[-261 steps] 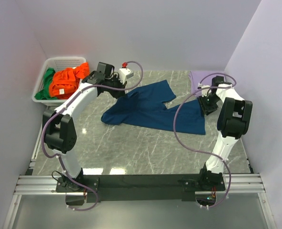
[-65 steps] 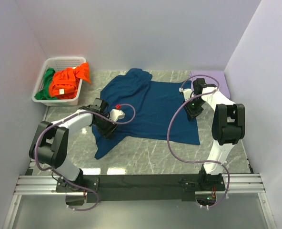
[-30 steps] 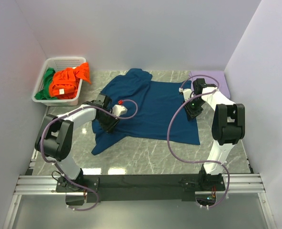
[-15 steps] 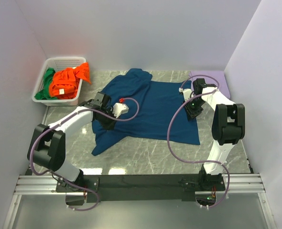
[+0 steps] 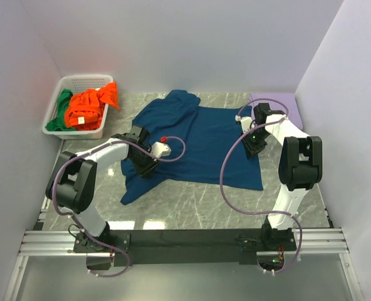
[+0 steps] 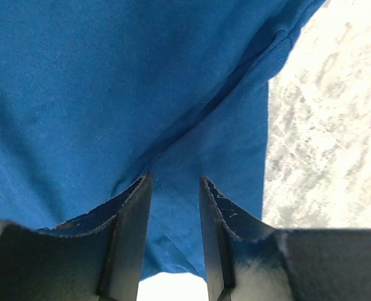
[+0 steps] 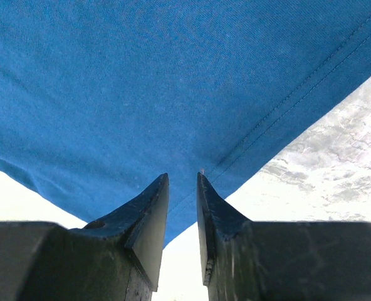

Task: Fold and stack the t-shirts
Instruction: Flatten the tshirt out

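A large navy blue t-shirt (image 5: 201, 141) lies spread on the marble table, its near left corner trailing toward the front. No print shows. My left gripper (image 5: 141, 160) hovers low over the shirt's left part. In the left wrist view (image 6: 174, 182) its jaws stand apart with only cloth (image 6: 141, 81) beneath them. My right gripper (image 5: 254, 142) is at the shirt's right edge. In the right wrist view (image 7: 182, 177) its jaws are a narrow gap apart above the stitched hem (image 7: 286, 100). An orange tee (image 5: 88, 106) and a green tee (image 5: 62, 105) lie in the basket.
The white slotted basket (image 5: 79, 79) stands at the back left corner. A pale purple cloth (image 5: 279, 100) lies at the back right. Walls close in the table on the left, back and right. Bare marble (image 5: 223, 207) shows in front of the shirt.
Since the earliest frame the shirt has been spread flat. In the last second my left gripper shifted slightly right and nearer over the shirt's left part. The right arm has not moved in that second.
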`<action>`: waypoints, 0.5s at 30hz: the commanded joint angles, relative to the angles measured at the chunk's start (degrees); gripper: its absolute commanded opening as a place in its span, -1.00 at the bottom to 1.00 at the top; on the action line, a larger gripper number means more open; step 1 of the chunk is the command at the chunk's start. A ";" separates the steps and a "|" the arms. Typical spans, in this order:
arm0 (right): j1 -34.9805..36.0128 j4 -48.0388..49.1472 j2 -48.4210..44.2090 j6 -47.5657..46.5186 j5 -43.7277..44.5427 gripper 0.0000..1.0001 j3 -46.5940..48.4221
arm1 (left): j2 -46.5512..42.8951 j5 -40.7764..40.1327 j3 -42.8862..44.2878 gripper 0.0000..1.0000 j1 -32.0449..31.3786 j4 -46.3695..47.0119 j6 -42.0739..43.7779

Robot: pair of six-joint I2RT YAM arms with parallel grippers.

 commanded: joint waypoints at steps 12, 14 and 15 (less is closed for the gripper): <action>-0.03 -0.41 0.21 -0.92 0.16 -0.38 0.43 | -3.63 1.75 1.11 -0.95 -0.28 -2.73 3.26; -0.03 -0.50 0.39 -0.92 -0.01 -0.38 0.87 | -4.95 2.19 1.46 -0.99 -0.37 -4.57 3.26; -0.03 -0.50 0.47 -0.92 -0.10 -0.38 0.95 | -5.22 2.98 1.72 -0.99 -0.54 -5.27 3.43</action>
